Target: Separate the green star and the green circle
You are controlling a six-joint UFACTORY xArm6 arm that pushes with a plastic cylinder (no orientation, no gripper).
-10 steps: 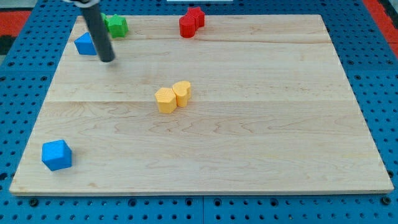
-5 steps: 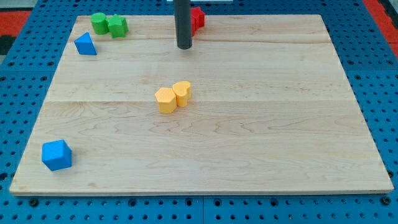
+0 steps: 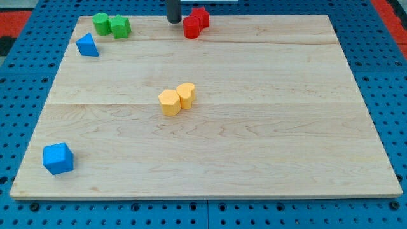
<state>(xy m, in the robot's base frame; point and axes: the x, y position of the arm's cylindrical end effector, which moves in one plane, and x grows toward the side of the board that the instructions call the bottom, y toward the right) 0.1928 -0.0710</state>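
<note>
The green circle (image 3: 100,23) and the green star (image 3: 119,26) sit touching each other at the board's top left, circle on the left. My tip (image 3: 173,21) is at the board's top edge, well to the right of the green pair and just left of the red blocks. It touches no block that I can see.
Two red blocks (image 3: 196,23) touch each other at the top middle. A blue triangle (image 3: 87,45) lies below the green pair. Two yellow blocks (image 3: 176,98) touch at the board's middle. A blue block (image 3: 58,158) sits at the bottom left.
My tip moved from beside the blue triangle rightward across the top of the board, then up and slightly left to the top edge. No block has moved.
</note>
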